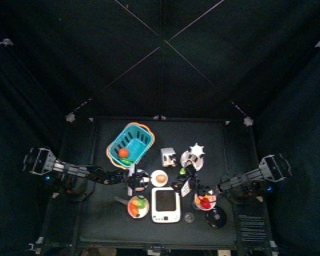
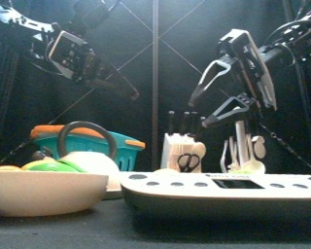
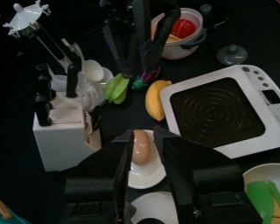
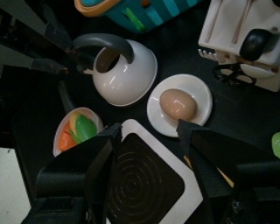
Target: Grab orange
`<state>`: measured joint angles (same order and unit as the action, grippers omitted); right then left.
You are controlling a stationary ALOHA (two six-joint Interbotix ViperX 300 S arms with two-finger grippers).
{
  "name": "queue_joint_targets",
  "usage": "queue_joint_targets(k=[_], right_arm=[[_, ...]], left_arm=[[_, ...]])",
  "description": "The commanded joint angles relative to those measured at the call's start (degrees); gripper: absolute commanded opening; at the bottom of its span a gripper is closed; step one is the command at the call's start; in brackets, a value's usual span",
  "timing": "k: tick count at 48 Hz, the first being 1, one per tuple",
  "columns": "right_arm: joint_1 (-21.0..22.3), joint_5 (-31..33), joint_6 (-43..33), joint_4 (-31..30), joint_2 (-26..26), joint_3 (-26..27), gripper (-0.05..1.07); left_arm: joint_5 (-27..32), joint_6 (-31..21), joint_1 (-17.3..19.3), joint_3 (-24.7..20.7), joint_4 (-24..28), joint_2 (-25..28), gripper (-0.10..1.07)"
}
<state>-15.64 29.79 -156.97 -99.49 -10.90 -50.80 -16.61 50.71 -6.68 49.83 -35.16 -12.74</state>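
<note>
**Item: orange – not yet collected, approach stage**

Location: the orange (image 1: pixel 123 153) lies inside the blue basket (image 1: pixel 139 133), at the far left of the table's clutter. It shows plainly only in the top view; from the front the basket's wall and the dark-handled kettle hide it.

Left gripper (image 3: pixel 143 144): jaws spread fairly wide, nothing between them. It hangs above the white kettle, beside a small saucer bearing an egg (image 3: pixel 142 149), with the white knife block (image 3: pixel 60 131) to one side and the white cooktop (image 3: pixel 219 105) to the other. It is near the basket but not over it.

Right gripper (image 4: pixel 149 131): jaws parted and empty, held over the cooktop on the near side of the table, with a white kettle (image 4: pixel 119 70) and the egg's saucer beyond it.

Other stock: a bowl with an orange-and-green piece (image 4: pixel 78 131), near left – not the item wanted.

Step in hand, as judged: positioning only – neither gripper is at the basket.

Next move calls for:
- the left arm, as the closer one, to travel to the far left until it stands over the basket
- a descent that clears the basket's rim
- jaws kept apart until they straddle the fruit, then closed gently, since a round skin may roll against the basket wall
</note>
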Motion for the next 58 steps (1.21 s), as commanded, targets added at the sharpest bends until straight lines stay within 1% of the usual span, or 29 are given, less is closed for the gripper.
queue_joint_targets(k=[1,21,29,36,38,42,47,49,50,58], right_arm=[[-0.3,-0.2,0.1,-0.2,-0.6,0.5,0.88],[-0.8,-0.2,0.2,0.4,-0.9,-0.6,0.88],[-0.8,-0.3,0.2,0.5,-0.9,-0.8,0.88],[-0.8,-0.3,0.2,0.5,-0.9,-0.9,0.88],[-0.8,-0.2,0.2,0.5,-0.9,-0.9,0.88],[-0.8,-0.3,0.2,0.5,-0.9,-1.0,0.88],[-0.8,-0.3,0.2,0.5,-0.9,-1.0,0.88],[-0.8,-0.3,0.2,0.5,-0.9,-0.9,0.88],[-0.8,-0.3,0.2,0.5,-0.9,-1.0,0.88],[-0.8,-0.3,0.1,0.5,-0.4,-1.1,0.88]], left_arm=[[-0.2,-0.1,0.0,-1.1,-0.1,-0.3,0.69],[-0.2,-0.1,0.1,-0.7,-0.3,-1.0,0.69],[-0.1,-0.1,1.1,-0.5,-4.2,-1.7,0.69],[0.8,-0.1,3.3,0.0,-10.7,-3.2,0.69],[1.4,0.0,4.2,0.3,-13.0,-4.0,0.69],[2.6,0.1,5.8,1.1,-15.7,-5.6,0.69],[4.6,0.1,8.5,2.3,-16.8,-8.8,0.69],[6.2,0.1,11.2,3.0,-17.0,-10.5,0.69],[6.7,0.1,11.7,3.0,-17.1,-10.7,0.69],[20.2,0.1,22.9,3.1,-18.7,-15.9,0.69]])
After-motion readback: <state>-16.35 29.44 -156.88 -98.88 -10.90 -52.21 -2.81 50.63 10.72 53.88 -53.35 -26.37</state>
